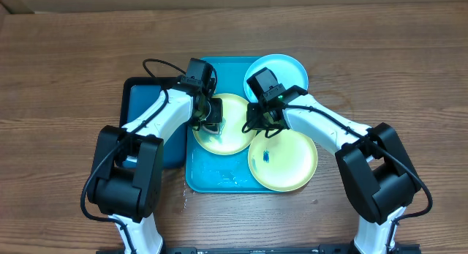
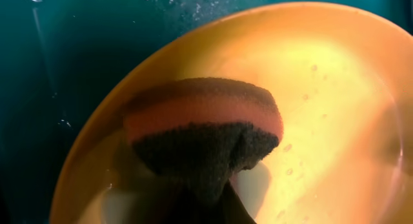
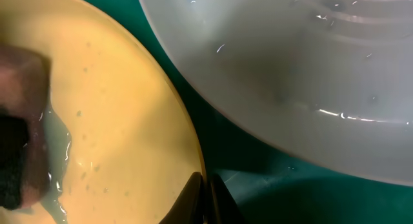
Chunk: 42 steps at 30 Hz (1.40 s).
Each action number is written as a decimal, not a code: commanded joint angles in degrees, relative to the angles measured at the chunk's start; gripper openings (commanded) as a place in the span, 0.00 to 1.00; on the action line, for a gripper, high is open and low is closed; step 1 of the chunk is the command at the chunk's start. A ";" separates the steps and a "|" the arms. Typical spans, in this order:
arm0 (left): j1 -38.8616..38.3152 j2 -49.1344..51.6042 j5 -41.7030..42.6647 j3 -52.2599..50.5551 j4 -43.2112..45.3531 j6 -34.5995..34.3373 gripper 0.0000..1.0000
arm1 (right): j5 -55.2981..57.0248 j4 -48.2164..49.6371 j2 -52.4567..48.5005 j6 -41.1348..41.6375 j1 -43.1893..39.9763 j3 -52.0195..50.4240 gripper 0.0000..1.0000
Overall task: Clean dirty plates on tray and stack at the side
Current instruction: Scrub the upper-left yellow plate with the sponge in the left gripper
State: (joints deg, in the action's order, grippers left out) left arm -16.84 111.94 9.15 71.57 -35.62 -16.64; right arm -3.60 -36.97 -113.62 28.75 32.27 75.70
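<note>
Left hand (image 1: 210, 122) is clenched on a sponge (image 2: 203, 121), pressing it onto the yellow-green plate (image 1: 232, 135) at the centre of the turquoise tray (image 1: 208, 177). Right hand (image 1: 266, 126) pinches that plate's rim. A second yellow-green plate (image 1: 287, 162) overlaps the tray's near right corner, and a light blue plate (image 1: 279, 71) sits at its far right corner.

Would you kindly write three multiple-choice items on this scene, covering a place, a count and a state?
1. The light blue plate lies at the turquoise tray's: A far right corner; B near left corner; C centre.
2. Yellow-green plates: A one; B two; C three.
3. The left claw is: A open; B shut on the sponge; C shut, empty.
Answers: 1A, it overhangs that corner; 2B, both lie on the tray; 3B, the sponge bulges from its grip.
</note>
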 commanded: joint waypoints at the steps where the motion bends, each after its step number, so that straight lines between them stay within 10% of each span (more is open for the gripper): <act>1: -1.20 1.31 9.22 -2.58 -0.07 -1.05 0.04 | 0.07 0.48 2.29 0.44 -0.09 1.16 0.04; 7: -0.66 1.29 25.05 -0.39 0.68 0.70 0.04 | 0.07 0.50 2.29 0.44 -0.09 1.16 0.04; 20: -0.50 0.33 7.43 20.24 -19.96 3.34 0.04 | -0.13 0.61 2.29 0.44 -0.09 1.16 0.04; 42: -2.19 0.50 7.58 -2.78 -1.57 0.33 0.04 | -0.33 0.68 2.29 0.44 -0.09 1.16 0.04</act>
State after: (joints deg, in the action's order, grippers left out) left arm -18.59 112.05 12.36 71.66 -37.58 -15.18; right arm -4.10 -36.67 -113.62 28.77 32.29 75.70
